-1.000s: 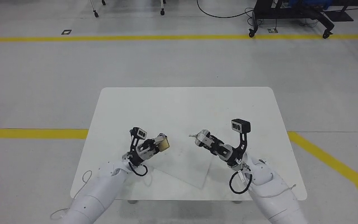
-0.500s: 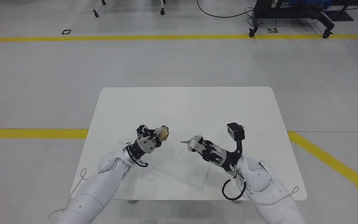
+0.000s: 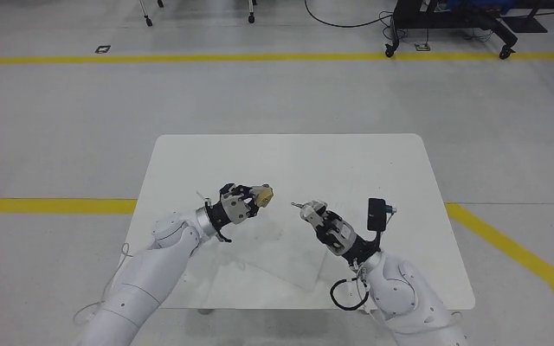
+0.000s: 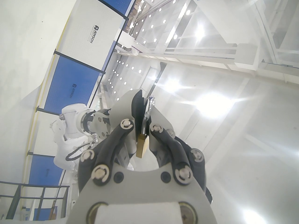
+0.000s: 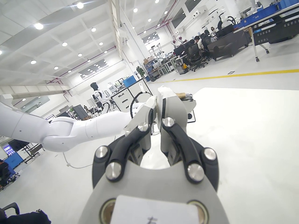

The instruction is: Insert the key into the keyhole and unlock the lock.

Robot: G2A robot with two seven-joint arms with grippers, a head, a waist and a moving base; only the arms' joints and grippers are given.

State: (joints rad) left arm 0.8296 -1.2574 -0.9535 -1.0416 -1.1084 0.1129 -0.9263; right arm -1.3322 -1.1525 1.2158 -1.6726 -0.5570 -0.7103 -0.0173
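Over the table [image 3: 363,164], right pincer [image 3: 309,211] mostly hides key [image 3: 298,206].

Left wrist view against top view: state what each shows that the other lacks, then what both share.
Left wrist alone: the lock edge-on, its silver shackle between the pads of the left gripper. Top alone: the key in the right gripper, with a gap between it and the lock. Both: the brass lock clamped in the left gripper.
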